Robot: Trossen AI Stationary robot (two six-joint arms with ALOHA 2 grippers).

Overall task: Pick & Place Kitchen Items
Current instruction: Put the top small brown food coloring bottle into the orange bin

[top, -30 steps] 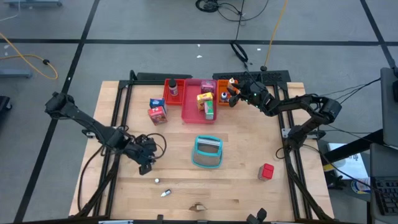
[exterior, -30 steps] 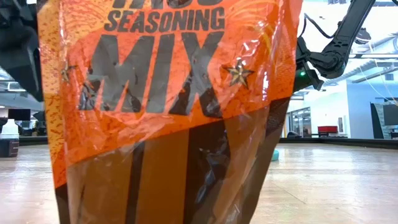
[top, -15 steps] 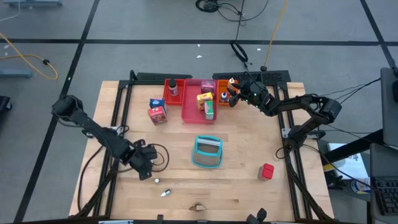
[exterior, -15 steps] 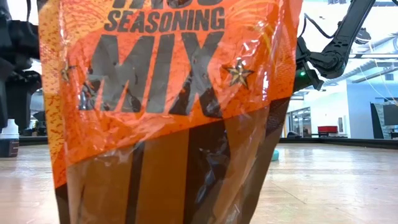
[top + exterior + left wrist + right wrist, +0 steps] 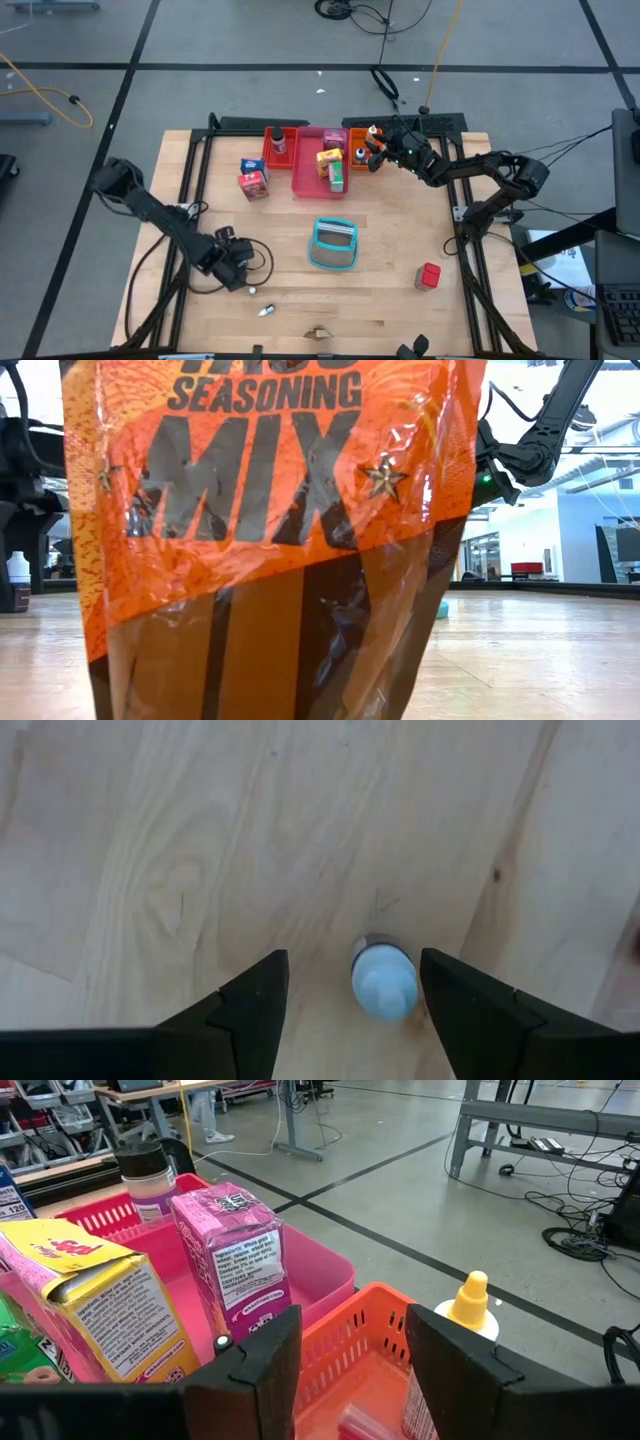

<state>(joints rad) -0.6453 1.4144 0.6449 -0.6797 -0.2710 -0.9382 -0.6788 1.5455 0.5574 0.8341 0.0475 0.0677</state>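
Near the front left of the table (image 5: 400, 235), the left end effector (image 5: 243, 279) is hanging low with its fingers spread open, and a small light-blue capped bottle (image 5: 383, 980) is standing on the bare wood between them, touching neither; in the high view it shows as a tiny pale spot (image 5: 253, 290) just beside the fingertips, with another small pale piece (image 5: 266, 311) lying nearer the front edge. Open wood is lying all around this spot. Along the far edge, the right end effector (image 5: 375, 152) is hovering over the orange tray (image 5: 365, 1345), its fingers parted and gripping nothing, beside a bottle with a yellow cap (image 5: 468, 1302). The pink tray (image 5: 320, 180) is holding a yellow carton (image 5: 95, 1305) and a pink carton (image 5: 235, 1255); the red tray (image 5: 270, 158) is sitting next to it. A teal basket (image 5: 334, 245) is resting mid-table, and a red cube (image 5: 430, 275) is sitting well apart toward the right edge. A seasoning packet (image 5: 270, 530) is filling most of the low view.
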